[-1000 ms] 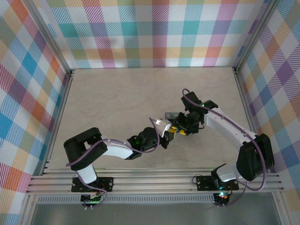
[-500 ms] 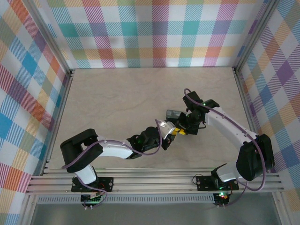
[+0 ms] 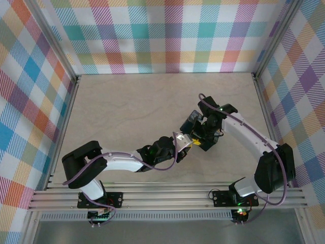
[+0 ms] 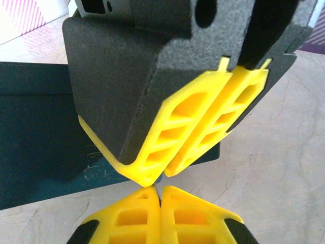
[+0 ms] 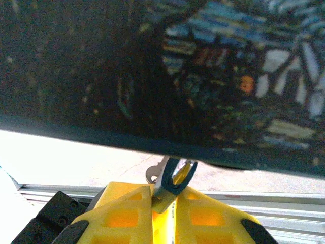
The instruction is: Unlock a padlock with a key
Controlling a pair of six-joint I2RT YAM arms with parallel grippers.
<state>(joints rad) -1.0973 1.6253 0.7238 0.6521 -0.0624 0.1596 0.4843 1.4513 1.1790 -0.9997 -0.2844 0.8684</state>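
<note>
Mid-table, right hand point(image 5: 163, 199) pinching thin metal key point(image 5: 162, 192) by glossy dark box point(image 5: 152, 76), left hand point(image 4: 160, 195) pressed closed

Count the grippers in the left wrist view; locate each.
2. The left gripper at the bottom edge, shut; the right gripper just above, tips nearly meeting it, shut on a key.

The table point(image 3: 122, 112) is a pale beige, marbled slab. Aluminium rails point(image 3: 167, 195) run along its near edge, where the left arm base point(image 3: 100, 199) and right arm base point(image 3: 231, 197) are bolted. A dark box point(image 3: 191, 121) sits right of centre, tilted; whether it rests on the tabletop cannot be told.
</note>
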